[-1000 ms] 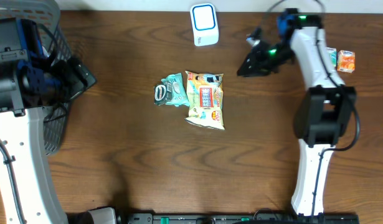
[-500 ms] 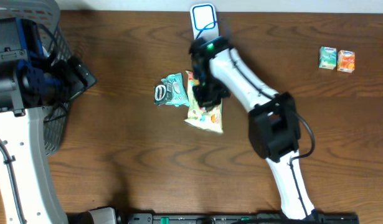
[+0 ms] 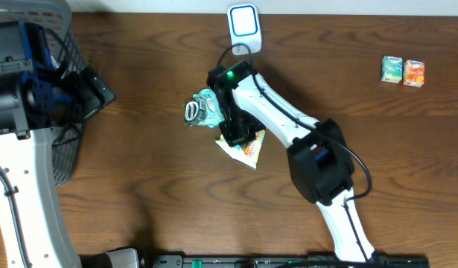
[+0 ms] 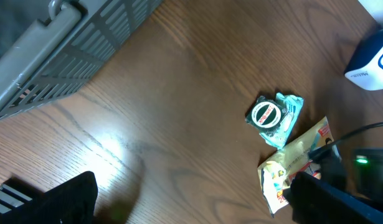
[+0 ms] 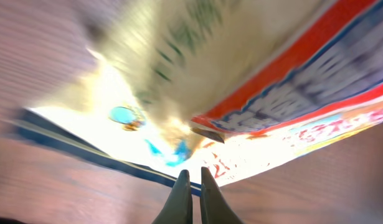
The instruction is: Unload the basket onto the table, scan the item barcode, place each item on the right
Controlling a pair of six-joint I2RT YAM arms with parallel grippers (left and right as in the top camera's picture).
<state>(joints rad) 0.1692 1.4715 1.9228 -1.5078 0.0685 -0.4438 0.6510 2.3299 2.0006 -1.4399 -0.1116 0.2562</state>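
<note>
One crinkly snack bag [image 3: 251, 149], woodgrain table [image 3: 154, 175]

Right arm [image 3: 288, 126] runs diagonally across mid-table and blocks the bag [image 3: 249, 147] from the right and far side. Teal packet [image 3: 202, 109] sits just left of the bag. Scanner [image 3: 244, 28] is at the far edge, with a bare gap between it and the arm. Bare wood from basket [image 3: 61, 11] to packet, so the left is passable. Cartons [image 3: 393, 69] are far right, side by side.

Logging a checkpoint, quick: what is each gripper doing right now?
Left gripper: open, empty.
Right gripper: jaws shut at the edge of the snack bag; whether they pinch it cannot be told.
</note>
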